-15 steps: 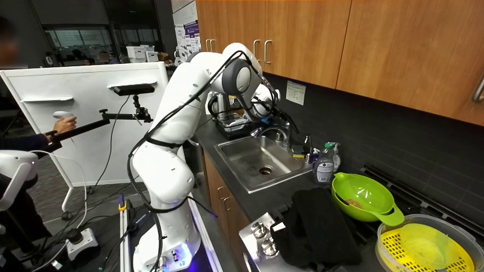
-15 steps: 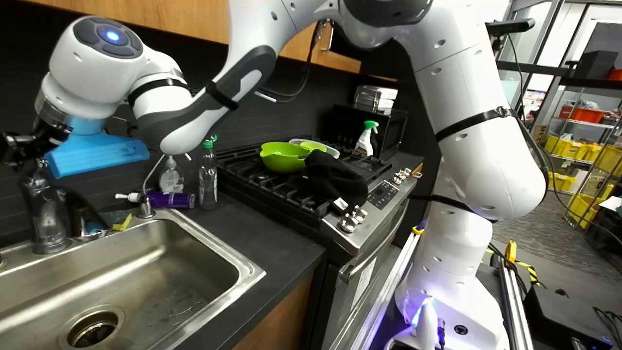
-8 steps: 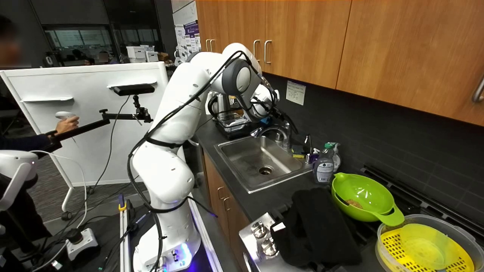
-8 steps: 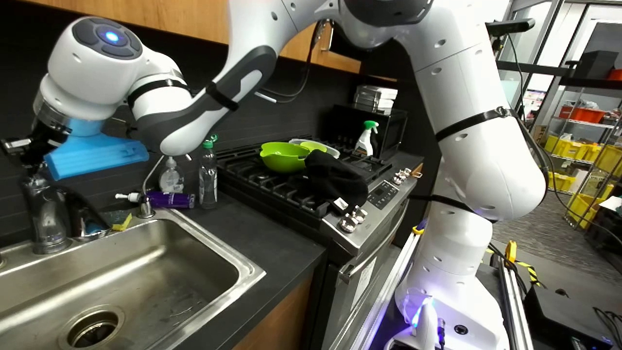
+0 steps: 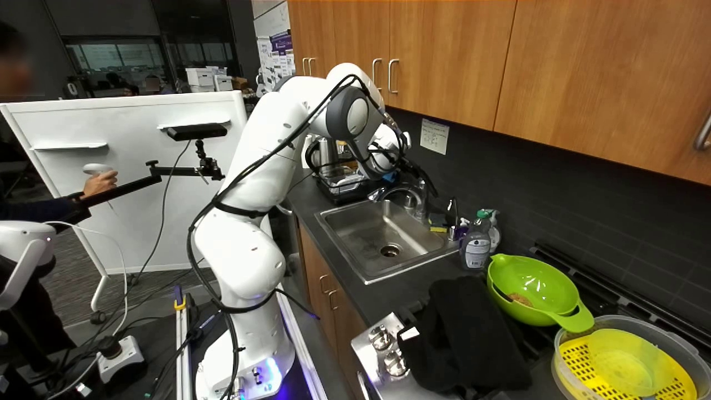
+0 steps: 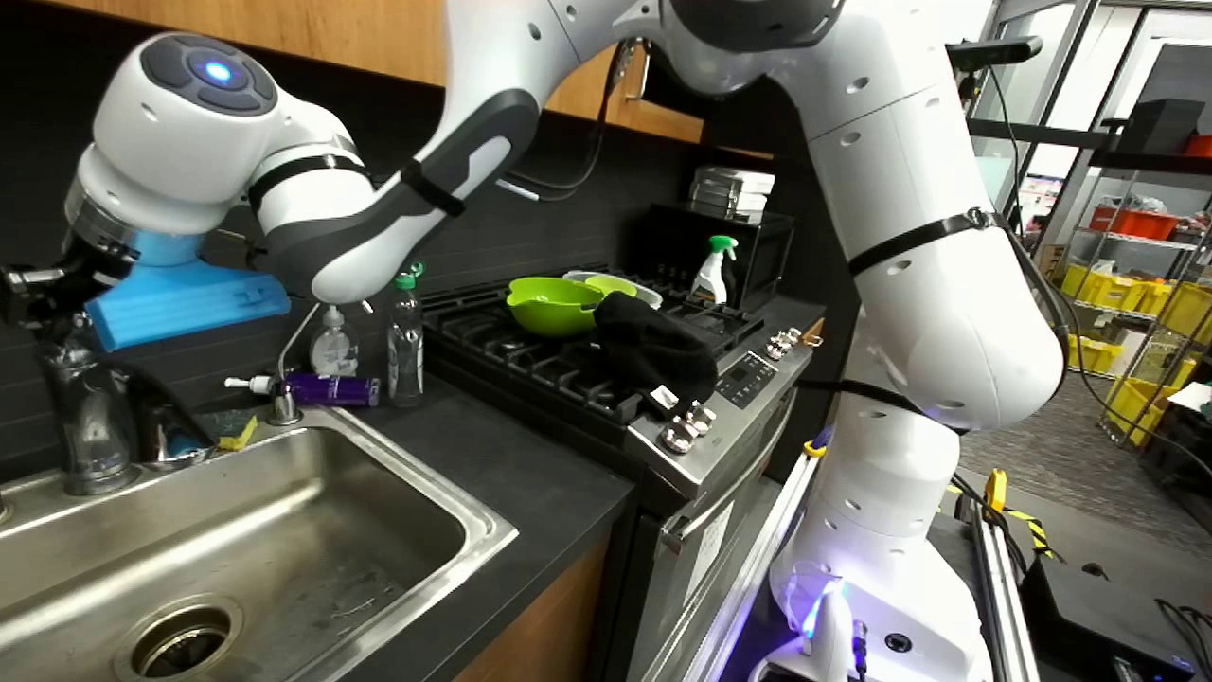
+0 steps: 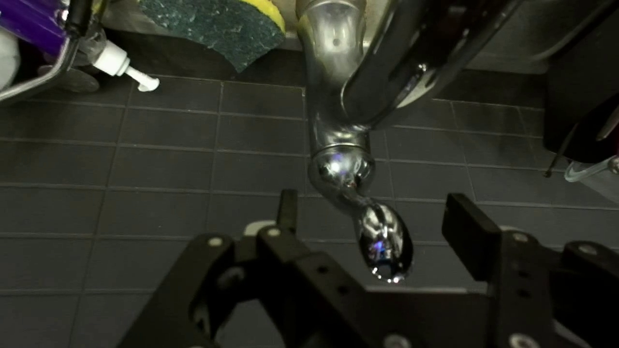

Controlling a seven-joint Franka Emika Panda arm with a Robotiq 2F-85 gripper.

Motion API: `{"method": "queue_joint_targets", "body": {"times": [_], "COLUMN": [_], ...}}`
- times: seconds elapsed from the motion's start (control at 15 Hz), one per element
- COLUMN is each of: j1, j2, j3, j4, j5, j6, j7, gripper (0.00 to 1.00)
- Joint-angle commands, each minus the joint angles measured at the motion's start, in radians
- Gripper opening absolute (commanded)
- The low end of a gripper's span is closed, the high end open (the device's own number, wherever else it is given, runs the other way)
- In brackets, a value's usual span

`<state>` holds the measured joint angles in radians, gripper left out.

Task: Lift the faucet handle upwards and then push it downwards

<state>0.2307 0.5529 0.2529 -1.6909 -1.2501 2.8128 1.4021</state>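
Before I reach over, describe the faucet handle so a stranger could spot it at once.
Find the metal sink set in the dark counter, then the silver faucet at its back. In the wrist view, the faucet handle is the short chrome lever seen between the open jaws of the gripper. Unlike the long, curved spout branching off the faucet, it is stubby with a rounded tip.

The arm was glossy white with grey joint bands, black straps and cables, and a blue light; the black gripper had silver screws.
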Motion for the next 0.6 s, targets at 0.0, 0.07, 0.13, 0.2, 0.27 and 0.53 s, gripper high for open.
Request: {"method": "queue_joint_targets", "body": {"times": [0.0, 0.07, 0.13, 0.2, 0.27, 0.53], "j1": [-0.003, -0.003, -0.003, -0.002, 0.0, 0.004], "j2": [-0.02, -0.019, -0.018, -0.017, -0.015, -0.012], "j3": [0.007, 0.008, 0.008, 0.009, 0.009, 0.011], "j4": [-0.014, -0.013, -0.011, -0.01, -0.006, 0.002], "j5": [0.012, 0.012, 0.012, 0.012, 0.009, 0.008], "j6": [-0.013, -0.012, -0.012, -0.012, -0.012, -0.012], "j7": [-0.019, -0.019, -0.019, -0.02, -0.02, -0.022], "gripper": [1.0, 1.0, 1.0, 1.0, 1.0, 1.0]}}
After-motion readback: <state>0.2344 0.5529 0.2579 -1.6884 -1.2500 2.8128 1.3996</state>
